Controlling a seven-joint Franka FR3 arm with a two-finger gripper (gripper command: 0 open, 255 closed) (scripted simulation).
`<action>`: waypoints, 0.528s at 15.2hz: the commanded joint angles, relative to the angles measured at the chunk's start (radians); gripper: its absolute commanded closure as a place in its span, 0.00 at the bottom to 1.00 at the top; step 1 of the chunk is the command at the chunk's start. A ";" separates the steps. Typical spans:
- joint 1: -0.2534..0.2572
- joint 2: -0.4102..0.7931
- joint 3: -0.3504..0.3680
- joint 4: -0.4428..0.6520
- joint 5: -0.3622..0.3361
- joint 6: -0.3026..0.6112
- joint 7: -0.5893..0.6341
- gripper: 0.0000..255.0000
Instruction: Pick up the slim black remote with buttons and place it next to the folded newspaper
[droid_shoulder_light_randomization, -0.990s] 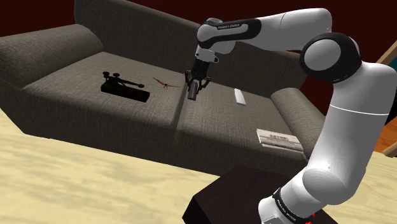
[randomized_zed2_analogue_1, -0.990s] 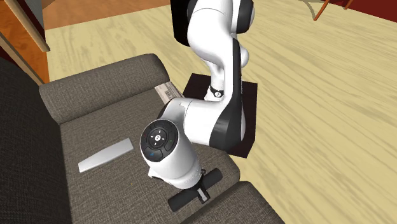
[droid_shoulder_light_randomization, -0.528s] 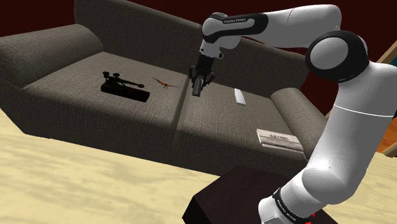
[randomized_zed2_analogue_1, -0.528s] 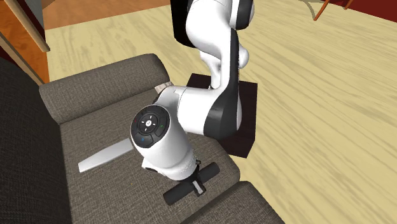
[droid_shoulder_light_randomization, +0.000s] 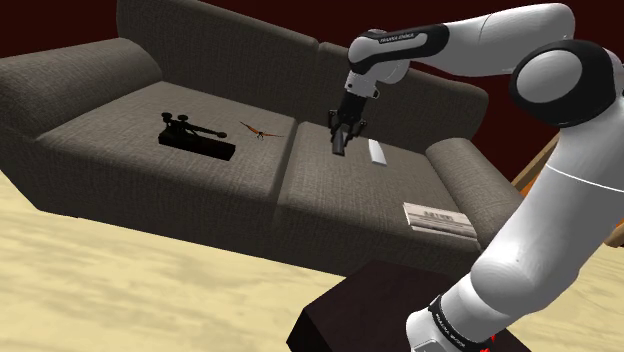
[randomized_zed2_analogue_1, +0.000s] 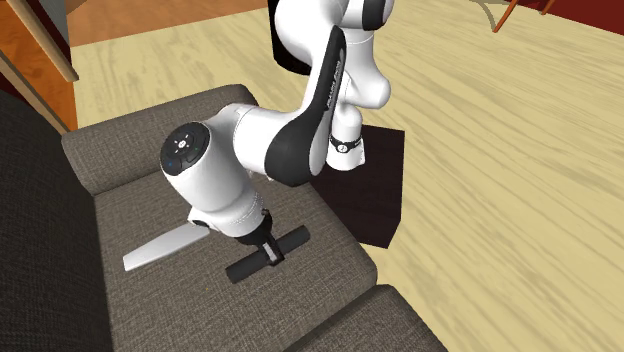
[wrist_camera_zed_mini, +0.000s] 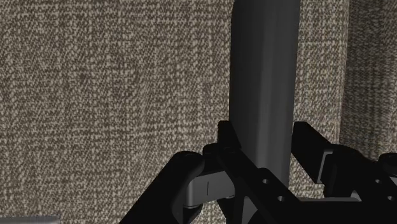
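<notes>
My gripper (droid_shoulder_light_randomization: 343, 129) hangs above the sofa's right seat cushion, shut on a slim black remote (droid_shoulder_light_randomization: 338, 146). In the second exterior view the remote (randomized_zed2_analogue_1: 293, 239) is a dark bar held level just over the cushion, under the gripper (randomized_zed2_analogue_1: 266, 243). The wrist view has the remote (wrist_camera_zed_mini: 264, 76) clasped between my fingers (wrist_camera_zed_mini: 228, 145), running away from the hand over the woven fabric. The folded newspaper (droid_shoulder_light_randomization: 438, 219) lies near the front of the same cushion, toward the shoulder view's right, well apart from the gripper.
A flat light grey bar (droid_shoulder_light_randomization: 377, 152) lies on the cushion close beside the gripper, also seen as the grey bar (randomized_zed2_analogue_1: 165, 245). A black device (droid_shoulder_light_randomization: 195, 138) and a small reddish object (droid_shoulder_light_randomization: 259, 130) sit on the left cushion. The dark stand (droid_shoulder_light_randomization: 340, 315) is below the sofa's front.
The arm has carried the held remote toward the shoulder view's right, from above the seam between the cushions to over the right cushion, close to the grey bar.
</notes>
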 joint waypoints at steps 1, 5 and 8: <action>-0.025 -0.027 -0.017 -0.034 -0.003 0.002 -0.042 1.00; -0.075 -0.065 -0.055 -0.084 -0.013 0.003 -0.127 1.00; -0.112 -0.084 -0.084 -0.109 -0.022 0.000 -0.191 1.00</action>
